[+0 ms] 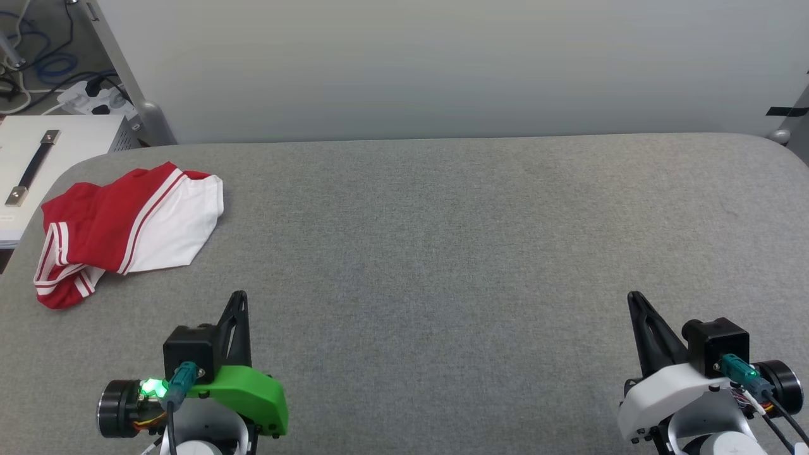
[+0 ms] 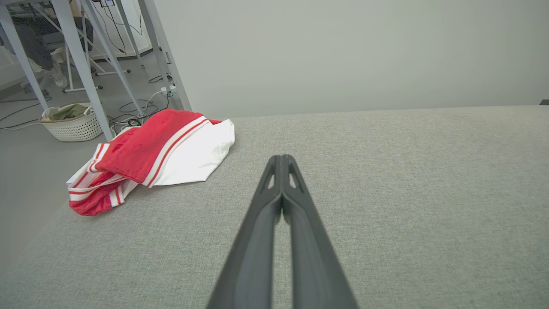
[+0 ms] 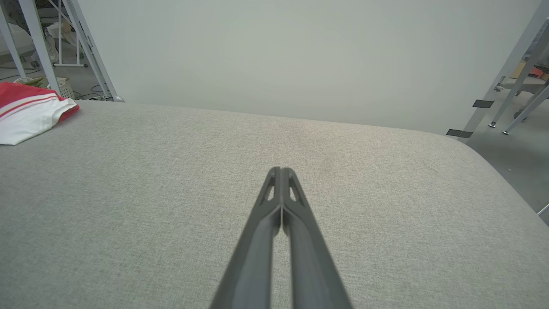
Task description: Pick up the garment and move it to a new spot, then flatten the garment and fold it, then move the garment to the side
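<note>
A broad grey fabric-covered surface (image 1: 455, 253) with rounded far corners is seen spread across the head view. A plain pale wall (image 1: 442, 63) is seen rising behind its far edge. Grey metal frame legs (image 2: 81, 73) are seen standing on the floor beyond the far left corner. A white cabinet (image 1: 69, 142) with a black handle (image 1: 31, 169) is placed just beside that corner.

The garment (image 1: 126, 224) is found bunched in a loose heap at the far left of the surface, close to its left edge. Red cloth is shown on top and at the near end, a white panel is turned toward the middle of the surface, and red-and-white striped trim is seen along the folds.

The left gripper (image 1: 239, 296) is held at the near left, with the garment ahead of it and to its left, apart from it. In the left wrist view its two dark fingers are seen pressed together at the tips, with nothing pinched. The right gripper (image 1: 634, 296) is held at the near right, well apart from the garment, above bare fabric. In the right wrist view its fingers are likewise seen pressed together on nothing. Neither gripper touches the surface.

A white woven basket (image 2: 73, 126) is seen on the floor by the frame legs, and a white power strip (image 1: 95, 98) is seen among cables behind the cabinet.
</note>
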{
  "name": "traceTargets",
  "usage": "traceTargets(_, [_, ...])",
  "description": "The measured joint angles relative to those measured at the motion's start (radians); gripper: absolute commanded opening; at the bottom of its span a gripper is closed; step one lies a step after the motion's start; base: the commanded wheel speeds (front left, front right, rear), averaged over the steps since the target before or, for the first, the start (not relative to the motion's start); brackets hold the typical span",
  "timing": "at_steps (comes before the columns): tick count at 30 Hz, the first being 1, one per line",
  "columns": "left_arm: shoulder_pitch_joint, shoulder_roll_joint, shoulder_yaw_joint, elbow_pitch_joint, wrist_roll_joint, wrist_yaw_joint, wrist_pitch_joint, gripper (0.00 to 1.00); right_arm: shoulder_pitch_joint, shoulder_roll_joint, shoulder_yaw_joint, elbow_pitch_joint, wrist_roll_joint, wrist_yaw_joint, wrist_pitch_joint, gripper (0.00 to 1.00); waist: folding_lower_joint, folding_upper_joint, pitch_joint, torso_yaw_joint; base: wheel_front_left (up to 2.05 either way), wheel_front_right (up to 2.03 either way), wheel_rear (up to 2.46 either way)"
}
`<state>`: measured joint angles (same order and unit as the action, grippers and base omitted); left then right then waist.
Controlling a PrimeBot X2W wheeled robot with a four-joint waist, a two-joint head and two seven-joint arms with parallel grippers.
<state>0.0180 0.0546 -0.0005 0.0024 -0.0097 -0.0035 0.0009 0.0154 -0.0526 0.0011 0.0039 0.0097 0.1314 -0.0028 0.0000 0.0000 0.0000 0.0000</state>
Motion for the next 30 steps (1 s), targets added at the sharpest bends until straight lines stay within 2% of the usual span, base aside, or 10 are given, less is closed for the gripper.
traceTargets(30, [0.0, 0.0, 0.0, 0.0, 0.0, 0.0, 0.0, 0.0, 0.0, 0.0, 0.0, 0.0, 0.0, 0.0, 0.0, 0.0, 0.0, 0.0, 0.0, 0.0, 0.0, 0.0, 0.0])
